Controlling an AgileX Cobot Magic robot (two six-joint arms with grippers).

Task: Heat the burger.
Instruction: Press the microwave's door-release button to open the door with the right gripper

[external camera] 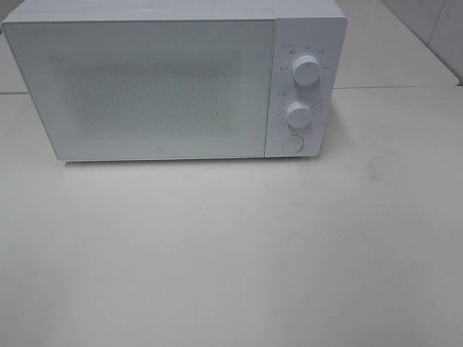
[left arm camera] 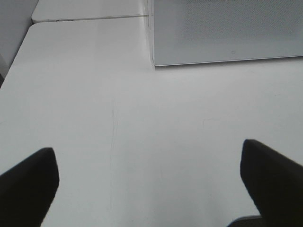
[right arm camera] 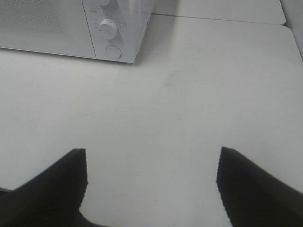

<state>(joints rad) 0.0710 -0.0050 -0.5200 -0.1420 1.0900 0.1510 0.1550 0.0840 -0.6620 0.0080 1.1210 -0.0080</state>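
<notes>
The burger is out of view in every frame. A white microwave (external camera: 155, 83) stands at the back of the white table (external camera: 231, 246) with its door shut; two dials (external camera: 305, 70) and a round button (external camera: 291, 143) sit on its right panel. In the left wrist view my left gripper (left arm camera: 149, 177) hangs open over bare tabletop, facing the microwave's door (left arm camera: 227, 30). My right gripper (right arm camera: 151, 182) is open too, with nothing between its fingers, looking toward the microwave's dial panel (right arm camera: 108, 29). Neither arm shows in the exterior high view.
A second white table (external camera: 391, 43) abuts behind and to the right of the microwave. A faint smudge (external camera: 374, 168) marks the tabletop right of the microwave. The table's left edge (left arm camera: 19, 56) shows in the left wrist view.
</notes>
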